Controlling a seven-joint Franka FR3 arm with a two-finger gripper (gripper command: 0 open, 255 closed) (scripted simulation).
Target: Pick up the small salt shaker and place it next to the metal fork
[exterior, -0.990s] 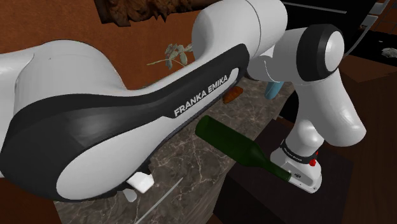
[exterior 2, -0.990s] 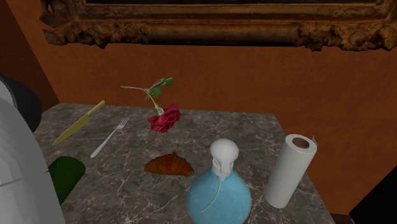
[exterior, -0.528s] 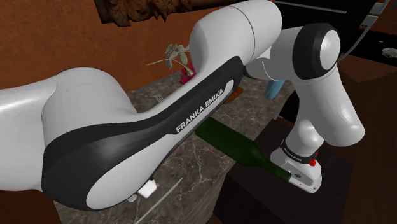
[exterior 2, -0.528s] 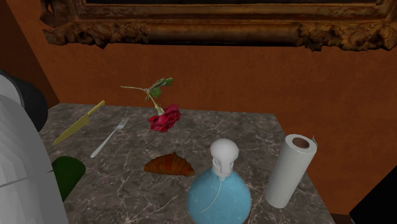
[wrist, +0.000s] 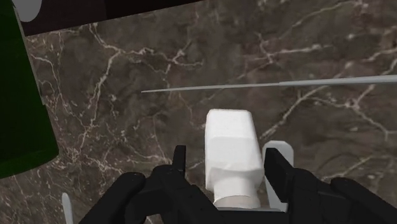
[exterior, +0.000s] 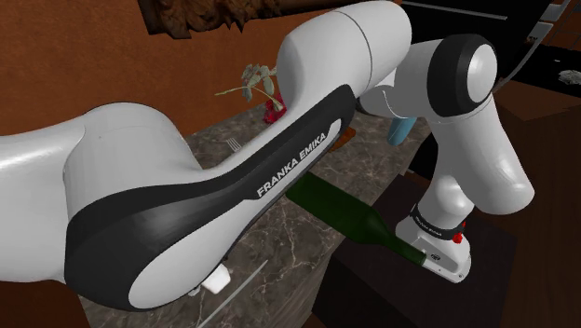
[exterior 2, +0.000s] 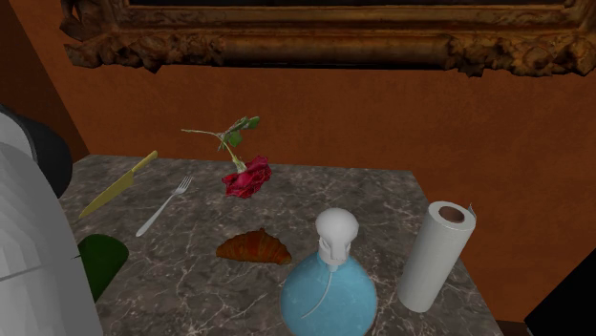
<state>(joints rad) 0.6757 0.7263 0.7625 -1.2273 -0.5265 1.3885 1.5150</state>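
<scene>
The small white salt shaker sits between my gripper's two black fingers, low over the dark marble tabletop. The fingers stand apart, with a clear gap between one finger and the shaker, so the gripper is open. In the shoulder view the shaker peeks out under the big white arm near the table's front edge. The metal fork lies far off at the second exterior view's back left, beside a yellow knife.
A thin grey rod lies just beyond the shaker. A dark green bottle lies on the table beside the gripper. A red rose, a croissant, a blue flask and a paper towel roll stand further along.
Up to half a second ago the arm swung and carried the shaker slightly lower and toward the shoulder view's right. Since then both have shifted slightly lower.
</scene>
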